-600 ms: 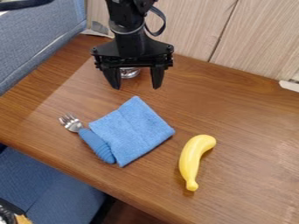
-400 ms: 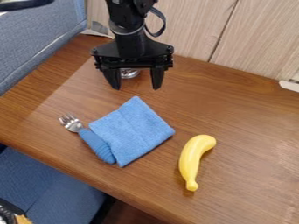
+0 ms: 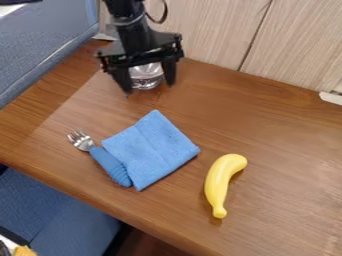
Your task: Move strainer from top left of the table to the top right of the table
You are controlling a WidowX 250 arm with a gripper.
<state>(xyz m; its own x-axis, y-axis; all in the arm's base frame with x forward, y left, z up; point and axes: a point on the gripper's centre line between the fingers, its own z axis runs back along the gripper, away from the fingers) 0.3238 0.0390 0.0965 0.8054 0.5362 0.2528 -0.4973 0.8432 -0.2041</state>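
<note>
My gripper point(image 3: 149, 90) hangs over the top left part of the table point(image 3: 267, 110), its two fingers apart and open. Between and behind the fingers is a shiny silver metal object, the strainer point(image 3: 146, 76), at the back of the table. The gripper's body hides its upper part, and I cannot tell whether the fingers touch it.
In front of the gripper lies a folded blue cloth point(image 3: 153, 150), with a blue-handled fork point(image 3: 107, 163) against its left edge. A yellow banana point(image 3: 224, 182) lies right of the cloth. A pale wooden wall point(image 3: 220, 30) borders the back, a blue-grey padded panel point(image 3: 40, 45) the left.
The gripper has moved up and left in the view and turned slightly, and more of the strainer now shows between its fingers. The cloth, fork and banana have not moved.
</note>
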